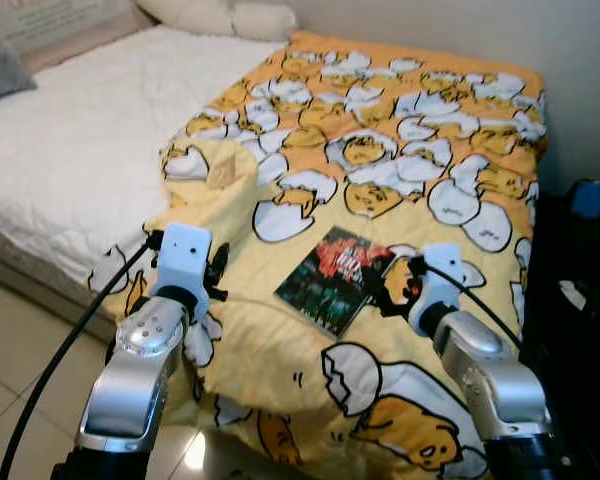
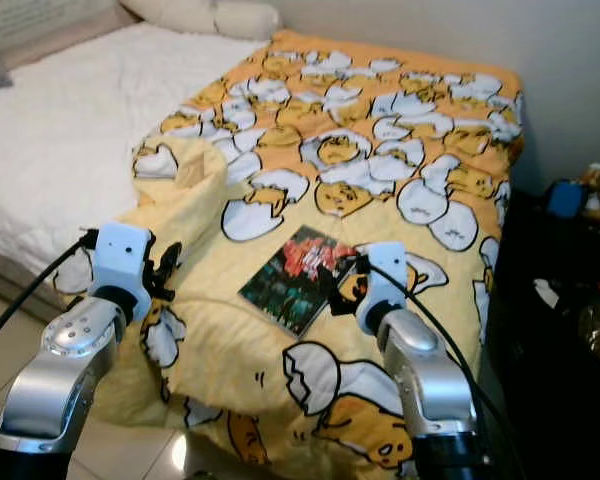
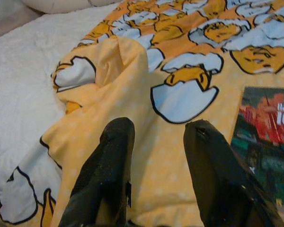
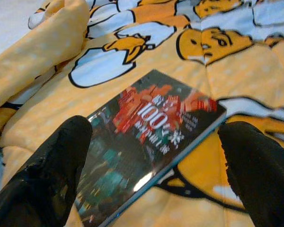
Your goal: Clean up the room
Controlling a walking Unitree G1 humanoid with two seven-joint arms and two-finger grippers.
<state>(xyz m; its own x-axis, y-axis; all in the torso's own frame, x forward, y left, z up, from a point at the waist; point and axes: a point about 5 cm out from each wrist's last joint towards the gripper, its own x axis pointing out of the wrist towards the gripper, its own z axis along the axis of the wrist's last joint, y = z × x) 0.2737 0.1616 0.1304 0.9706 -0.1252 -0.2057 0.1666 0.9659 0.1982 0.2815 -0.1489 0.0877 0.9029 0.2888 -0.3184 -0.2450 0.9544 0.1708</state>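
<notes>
Now the book (image 1: 336, 277) lies flat on the yellow blanket (image 1: 400, 150) on the bed (image 1: 70, 150), the right gripper (image 4: 156, 156) spread wide over it, the left gripper (image 3: 154, 142) parted beside it.

Book (image 2: 298, 277) on yellow blanket (image 2: 380, 170)
</notes>
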